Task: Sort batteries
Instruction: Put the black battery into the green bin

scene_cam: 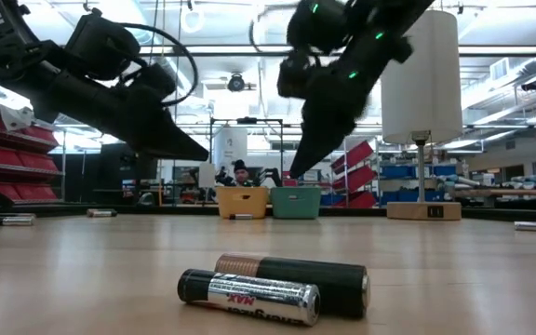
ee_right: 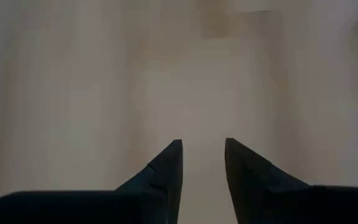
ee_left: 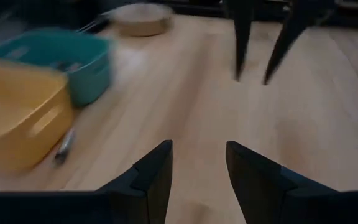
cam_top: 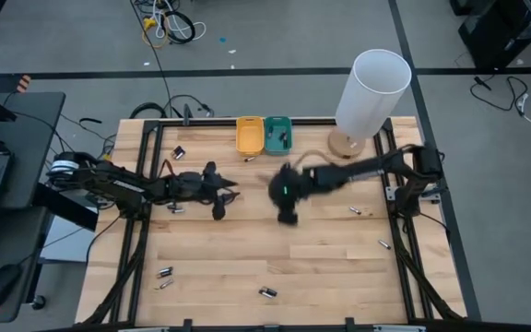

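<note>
Several small dark and silvery batteries lie scattered on the wooden table: two (cam_top: 179, 152) at the far left, one (cam_top: 175, 208) below my left arm, two (cam_top: 164, 278) near the left front, two (cam_top: 267, 292) at the front, two (cam_top: 370, 227) at the right. One battery (ee_left: 64, 149) lies beside the yellow tray (cam_top: 250, 135); the teal tray (cam_top: 277, 135) stands next to it. My left gripper (ee_left: 197, 152) is open and empty above the table's middle. My right gripper (ee_right: 204, 149) is open and empty, pointing down over bare wood just to its right.
A tall white cylinder on a round wooden base (cam_top: 371, 92) stands at the far right corner. Black frame rails (cam_top: 404, 231) run along the left and right sides. Two batteries (scene_cam: 277, 284) lie close to the low camera. Wood with several batteries on it lies between the arms and the front edge.
</note>
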